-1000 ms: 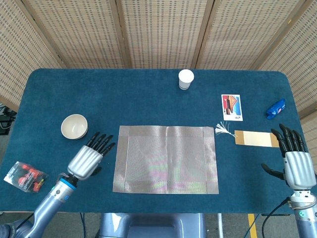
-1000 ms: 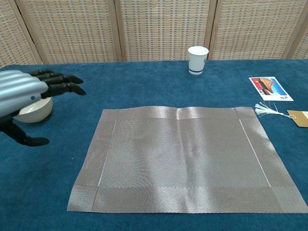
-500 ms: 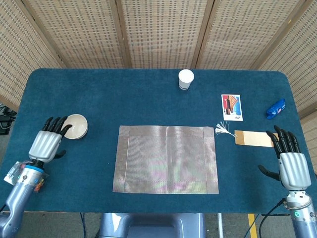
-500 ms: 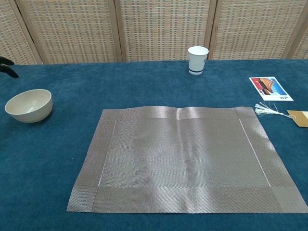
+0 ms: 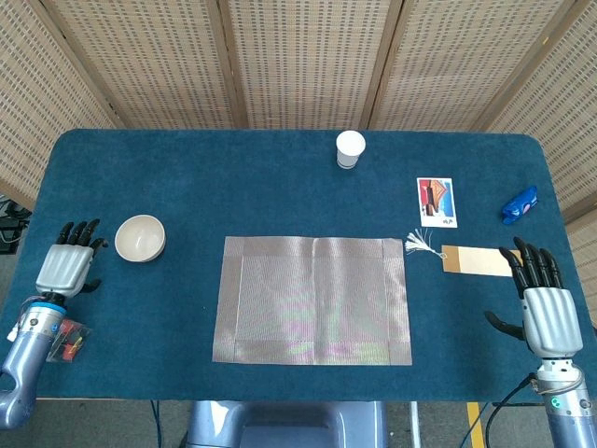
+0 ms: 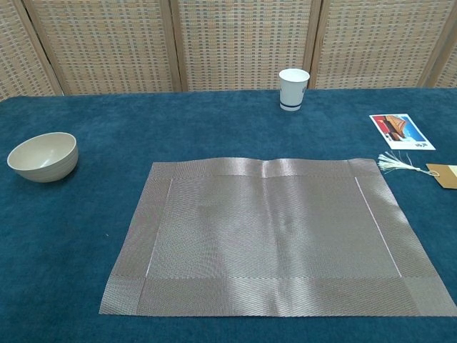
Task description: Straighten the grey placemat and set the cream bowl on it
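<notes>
from the head camera i have the grey placemat (image 5: 312,300) lying flat in the middle of the blue table (image 5: 233,182), its edges running square with the table's near edge, a faint ripple showing along its far border in the chest view (image 6: 275,236). the cream bowl (image 5: 140,238) sits upright off the mat, out at about 10 o'clock from the mat's centre, with bare cloth between it and the mat's left edge; the chest view shows it (image 6: 43,156) at the far left, mouth up, nothing in it. my left hand (image 5: 67,268) hangs at the table's left edge, at 9 o'clock from the bowl and just beside it but not touching, fingers straight and held side by side, pointing away from me, nothing in it. my right hand (image 5: 544,310) is over at the table's near right corner, well apart from the mat, roughly 3 o'clock from it, fingers stretched forward with the thumb out to the side, also holding nothing. neither hand shows in the chest view. a white paper cup (image 5: 350,148) stands at 12 o'clock from the mat near the far edge. a picture card (image 5: 437,202) lies at about 2 o'clock, and nearer the mat's far right corner a tan tag (image 5: 483,260) with a white tassel (image 5: 420,245) just beside the mat. a blue wrapped thing (image 5: 519,205) lies by the right edge, and a red and black packet (image 5: 67,341) under my left wrist.
</notes>
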`<act>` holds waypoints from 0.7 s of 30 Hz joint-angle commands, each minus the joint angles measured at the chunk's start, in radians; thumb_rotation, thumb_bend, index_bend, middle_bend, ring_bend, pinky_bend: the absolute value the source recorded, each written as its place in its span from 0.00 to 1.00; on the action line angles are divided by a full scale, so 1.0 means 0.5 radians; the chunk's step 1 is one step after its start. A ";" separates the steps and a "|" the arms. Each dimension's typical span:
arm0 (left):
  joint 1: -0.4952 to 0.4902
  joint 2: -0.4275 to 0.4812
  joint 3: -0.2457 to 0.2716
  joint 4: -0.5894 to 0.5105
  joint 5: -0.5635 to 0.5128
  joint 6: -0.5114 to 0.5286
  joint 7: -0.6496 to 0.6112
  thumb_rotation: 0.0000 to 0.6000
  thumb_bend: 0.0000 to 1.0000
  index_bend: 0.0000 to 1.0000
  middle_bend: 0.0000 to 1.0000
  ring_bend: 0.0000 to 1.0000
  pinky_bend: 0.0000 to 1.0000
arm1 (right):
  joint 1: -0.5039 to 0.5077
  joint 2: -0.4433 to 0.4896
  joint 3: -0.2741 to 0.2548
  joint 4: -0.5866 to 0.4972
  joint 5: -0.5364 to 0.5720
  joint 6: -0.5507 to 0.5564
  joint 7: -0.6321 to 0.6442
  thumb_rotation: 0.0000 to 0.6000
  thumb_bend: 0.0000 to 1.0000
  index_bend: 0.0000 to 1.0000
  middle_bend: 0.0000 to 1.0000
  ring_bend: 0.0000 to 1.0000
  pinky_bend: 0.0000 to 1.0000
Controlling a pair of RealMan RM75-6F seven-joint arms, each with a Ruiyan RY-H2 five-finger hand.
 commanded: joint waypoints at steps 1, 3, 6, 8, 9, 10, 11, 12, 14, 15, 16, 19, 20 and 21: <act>-0.008 -0.062 -0.025 0.087 -0.008 -0.052 -0.039 1.00 0.22 0.29 0.00 0.00 0.00 | 0.001 -0.002 -0.001 0.000 0.000 -0.001 -0.005 1.00 0.12 0.14 0.00 0.00 0.00; -0.022 -0.115 -0.044 0.162 -0.012 -0.092 -0.056 1.00 0.22 0.29 0.00 0.00 0.00 | 0.002 -0.007 -0.002 0.002 0.001 -0.004 -0.013 1.00 0.12 0.14 0.00 0.00 0.00; -0.041 -0.185 -0.069 0.246 0.001 -0.118 -0.076 1.00 0.22 0.29 0.00 0.00 0.00 | 0.004 -0.013 -0.004 0.004 0.002 -0.007 -0.025 1.00 0.12 0.14 0.00 0.00 0.00; -0.050 -0.220 -0.083 0.278 0.019 -0.118 -0.088 1.00 0.22 0.30 0.00 0.00 0.00 | 0.004 -0.016 -0.006 0.005 0.002 -0.008 -0.031 1.00 0.12 0.14 0.00 0.00 0.00; -0.055 -0.239 -0.090 0.294 0.028 -0.118 -0.094 1.00 0.22 0.30 0.00 0.00 0.00 | 0.004 -0.018 -0.006 0.006 0.003 -0.009 -0.033 1.00 0.12 0.14 0.00 0.00 0.00; -0.059 -0.255 -0.097 0.309 0.036 -0.118 -0.098 1.00 0.22 0.30 0.00 0.00 0.00 | 0.004 -0.019 -0.006 0.006 0.004 -0.009 -0.036 1.00 0.12 0.14 0.00 0.00 0.00; -0.066 -0.274 -0.104 0.326 0.045 -0.122 -0.101 1.00 0.22 0.30 0.00 0.00 0.00 | 0.005 -0.019 -0.005 0.007 0.006 -0.010 -0.038 1.00 0.12 0.14 0.00 0.00 0.00; -0.071 -0.287 -0.110 0.336 0.051 -0.128 -0.102 1.00 0.22 0.31 0.00 0.00 0.00 | 0.005 -0.020 -0.004 0.009 0.008 -0.010 -0.039 1.00 0.12 0.14 0.00 0.00 0.00; -0.082 -0.312 -0.120 0.353 0.061 -0.136 -0.099 1.00 0.22 0.31 0.00 0.00 0.00 | 0.006 -0.021 -0.002 0.010 0.014 -0.013 -0.040 1.00 0.12 0.14 0.00 0.00 0.00; -0.089 -0.329 -0.127 0.364 0.067 -0.141 -0.095 1.00 0.23 0.32 0.00 0.00 0.00 | 0.006 -0.022 -0.001 0.011 0.017 -0.015 -0.041 1.00 0.12 0.14 0.00 0.00 0.00; -0.094 -0.339 -0.129 0.370 0.070 -0.145 -0.092 1.00 0.23 0.33 0.00 0.00 0.00 | 0.007 -0.022 0.000 0.011 0.018 -0.016 -0.042 1.00 0.12 0.14 0.00 0.00 0.00; -0.112 -0.387 -0.139 0.411 0.073 -0.178 -0.068 1.00 0.23 0.36 0.00 0.00 0.00 | 0.009 -0.024 0.001 0.014 0.026 -0.022 -0.047 1.00 0.12 0.14 0.00 0.00 0.00; -0.119 -0.403 -0.141 0.428 0.073 -0.191 -0.057 1.00 0.23 0.37 0.00 0.00 0.00 | 0.010 -0.024 0.001 0.015 0.028 -0.025 -0.048 1.00 0.12 0.14 0.00 0.00 0.00; -0.125 -0.420 -0.144 0.449 0.070 -0.204 -0.044 1.00 0.24 0.40 0.00 0.00 0.00 | 0.011 -0.025 0.002 0.015 0.031 -0.027 -0.050 1.00 0.12 0.14 0.00 0.00 0.00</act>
